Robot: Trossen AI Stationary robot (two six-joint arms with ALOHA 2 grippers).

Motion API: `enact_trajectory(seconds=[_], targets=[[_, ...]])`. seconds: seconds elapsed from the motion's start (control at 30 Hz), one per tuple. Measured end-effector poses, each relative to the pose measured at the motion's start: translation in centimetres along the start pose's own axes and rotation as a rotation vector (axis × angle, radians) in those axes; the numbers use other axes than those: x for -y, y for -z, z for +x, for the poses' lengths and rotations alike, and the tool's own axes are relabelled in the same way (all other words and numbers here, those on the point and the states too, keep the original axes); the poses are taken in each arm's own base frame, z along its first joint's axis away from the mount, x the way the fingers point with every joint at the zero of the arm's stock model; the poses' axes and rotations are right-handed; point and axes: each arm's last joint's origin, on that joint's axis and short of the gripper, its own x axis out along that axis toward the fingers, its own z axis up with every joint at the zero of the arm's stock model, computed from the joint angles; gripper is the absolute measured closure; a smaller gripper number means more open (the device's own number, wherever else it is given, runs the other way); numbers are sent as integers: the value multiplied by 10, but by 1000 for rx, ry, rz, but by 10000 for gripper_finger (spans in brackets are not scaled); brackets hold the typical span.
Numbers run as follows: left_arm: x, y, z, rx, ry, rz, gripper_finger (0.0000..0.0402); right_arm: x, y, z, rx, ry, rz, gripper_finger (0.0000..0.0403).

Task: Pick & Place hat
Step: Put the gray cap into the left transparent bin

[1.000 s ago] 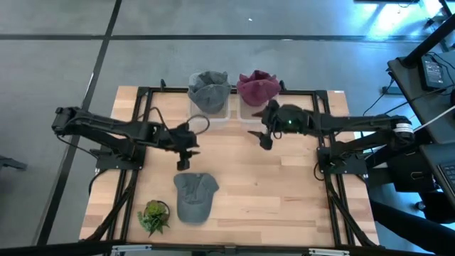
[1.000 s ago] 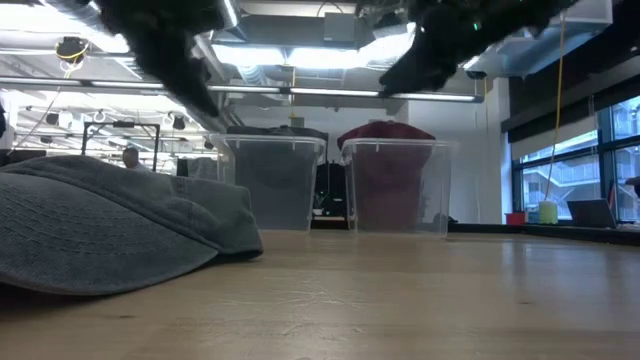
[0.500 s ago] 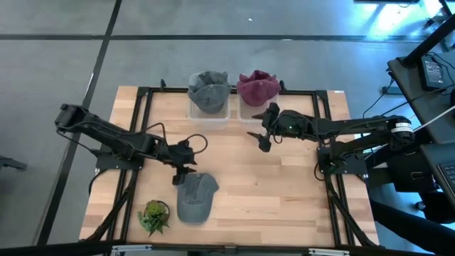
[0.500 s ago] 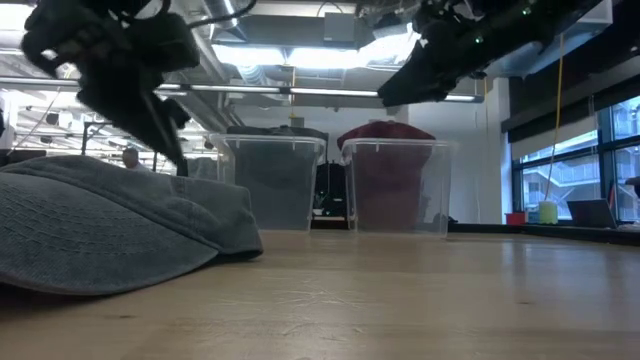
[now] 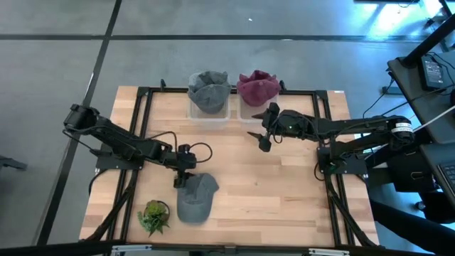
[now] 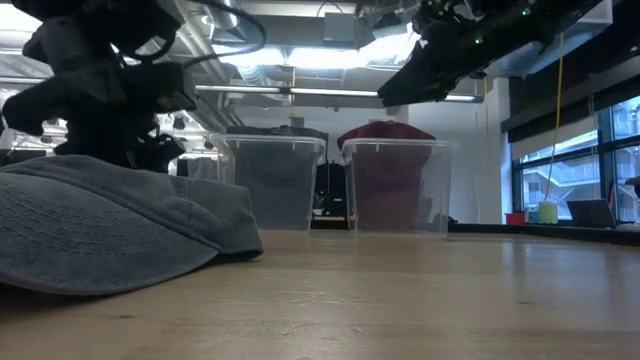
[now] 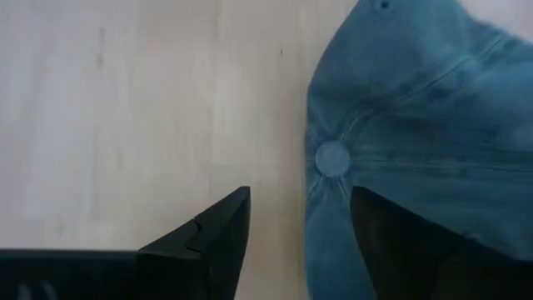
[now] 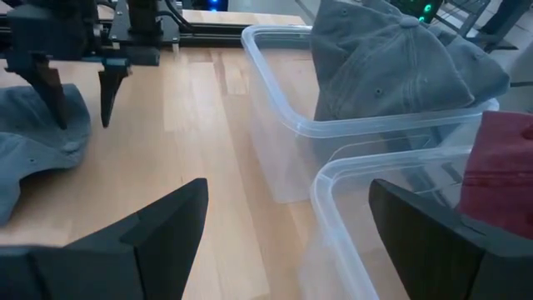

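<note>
Denim-like grey hat [image 5: 194,198] lies flat on table [image 5: 284,192] at near edge, beside a small plant [image 5: 153,215]. Looks soft, light, floppy; crown edge by the top button [image 7: 331,157] prob the best pinch spot. Left gripper [image 5: 182,175] sits over that edge, jaws spread, one finger each side of the rim. Farther back, right gripper [image 5: 260,136] waits w/ jaws spread near two clear bins [image 5: 226,112] holding a grey and a maroon hat.

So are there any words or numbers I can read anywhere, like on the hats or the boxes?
None can be read. The grey-blue denim cap on the wooden table shows no lettering, nor do the two clear plastic bins.
</note>
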Motion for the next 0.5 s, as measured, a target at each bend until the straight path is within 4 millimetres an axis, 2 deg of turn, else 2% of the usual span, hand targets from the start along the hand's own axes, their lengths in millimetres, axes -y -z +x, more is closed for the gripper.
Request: enact_trajectory(seconds=[0.27, 0.5], targets=[[1, 3, 11, -41, 10, -9, 190, 0, 0, 0, 0, 0, -3, 70], [2, 4, 12, -54, 47, -10, 193, 0, 0, 0, 0, 1, -2, 70]])
